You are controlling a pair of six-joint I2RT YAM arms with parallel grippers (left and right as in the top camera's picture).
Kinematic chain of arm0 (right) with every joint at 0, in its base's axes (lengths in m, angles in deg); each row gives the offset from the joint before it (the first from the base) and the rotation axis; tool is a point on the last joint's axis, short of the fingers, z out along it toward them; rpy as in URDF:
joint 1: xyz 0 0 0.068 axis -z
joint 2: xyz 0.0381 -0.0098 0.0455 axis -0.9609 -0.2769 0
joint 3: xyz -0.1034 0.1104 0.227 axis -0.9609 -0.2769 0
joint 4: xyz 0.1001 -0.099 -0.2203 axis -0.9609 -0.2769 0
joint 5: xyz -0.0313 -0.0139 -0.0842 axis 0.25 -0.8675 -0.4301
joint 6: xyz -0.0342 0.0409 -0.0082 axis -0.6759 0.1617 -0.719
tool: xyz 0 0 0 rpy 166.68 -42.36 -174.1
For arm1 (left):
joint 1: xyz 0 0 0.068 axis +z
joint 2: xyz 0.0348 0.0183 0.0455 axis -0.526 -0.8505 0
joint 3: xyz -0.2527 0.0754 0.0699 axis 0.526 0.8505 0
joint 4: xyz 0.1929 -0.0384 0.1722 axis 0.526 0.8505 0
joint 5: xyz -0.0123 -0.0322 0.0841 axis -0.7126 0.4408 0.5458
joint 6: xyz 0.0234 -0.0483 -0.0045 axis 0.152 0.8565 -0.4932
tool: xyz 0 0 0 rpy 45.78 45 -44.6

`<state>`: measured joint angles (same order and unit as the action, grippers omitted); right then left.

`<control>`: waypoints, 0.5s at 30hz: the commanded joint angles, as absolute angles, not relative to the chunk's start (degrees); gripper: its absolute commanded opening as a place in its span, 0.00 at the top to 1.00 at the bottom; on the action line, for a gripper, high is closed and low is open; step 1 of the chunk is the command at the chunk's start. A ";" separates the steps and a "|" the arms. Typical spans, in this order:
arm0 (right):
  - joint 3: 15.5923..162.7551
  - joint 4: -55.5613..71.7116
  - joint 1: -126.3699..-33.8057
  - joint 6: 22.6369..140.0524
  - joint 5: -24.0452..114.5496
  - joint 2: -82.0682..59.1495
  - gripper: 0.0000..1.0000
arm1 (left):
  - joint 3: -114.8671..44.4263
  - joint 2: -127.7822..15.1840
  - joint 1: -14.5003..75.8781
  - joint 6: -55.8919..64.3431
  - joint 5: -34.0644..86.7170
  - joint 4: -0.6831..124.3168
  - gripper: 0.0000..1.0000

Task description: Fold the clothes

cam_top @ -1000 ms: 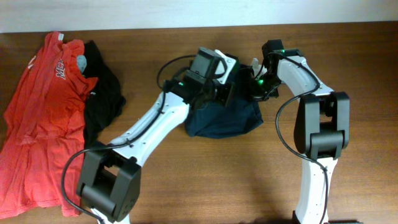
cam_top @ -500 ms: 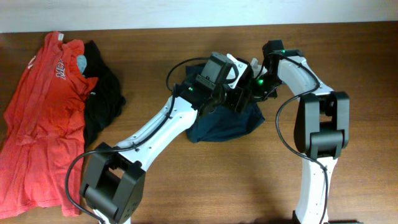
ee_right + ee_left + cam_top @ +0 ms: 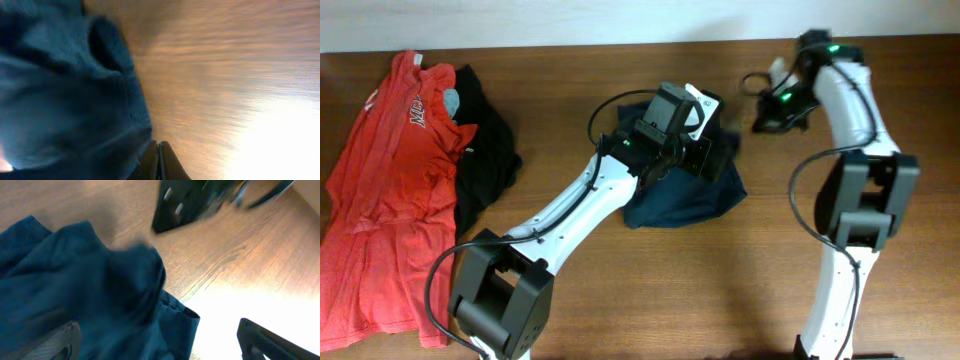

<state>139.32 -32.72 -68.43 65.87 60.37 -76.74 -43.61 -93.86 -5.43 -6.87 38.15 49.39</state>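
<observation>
A dark blue garment (image 3: 680, 195) lies crumpled at the table's middle. My left gripper (image 3: 708, 155) hovers over its upper right part, open. In the left wrist view its two fingers stand far apart around the left gripper's midpoint (image 3: 157, 347), and the blue cloth (image 3: 90, 295) lies loose below them, not pinched. My right gripper (image 3: 768, 108) is off the garment, up and to the right, over bare wood. Its fingertips (image 3: 159, 160) are pressed together with nothing between them, and the blue cloth (image 3: 65, 95) is to their left.
A red shirt (image 3: 390, 190) lies spread at the far left, with a black garment (image 3: 480, 150) partly under its right side. The table's back edge (image 3: 620, 45) runs along the top. Bare wood shows in front of the blue garment and to its right.
My left gripper went from shut to wide open, letting go of the blue cloth. My right arm swung up and to the right, away from the garment.
</observation>
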 commanded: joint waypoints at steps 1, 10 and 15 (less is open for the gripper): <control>144.81 -35.61 -65.37 65.54 62.66 -76.25 0.96 | -47.26 -93.42 -5.32 -7.22 37.78 49.13 0.01; 146.84 -42.47 -64.49 58.83 67.12 -76.25 0.96 | -52.79 -89.18 -2.48 -7.17 36.82 50.68 0.01; 146.84 -48.61 -66.11 52.54 73.13 -76.25 0.94 | -53.30 -86.87 3.97 -5.84 36.84 57.48 0.01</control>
<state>145.71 -45.46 -64.38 58.94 67.25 -76.74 -51.92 -90.49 -1.19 -6.84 37.21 54.20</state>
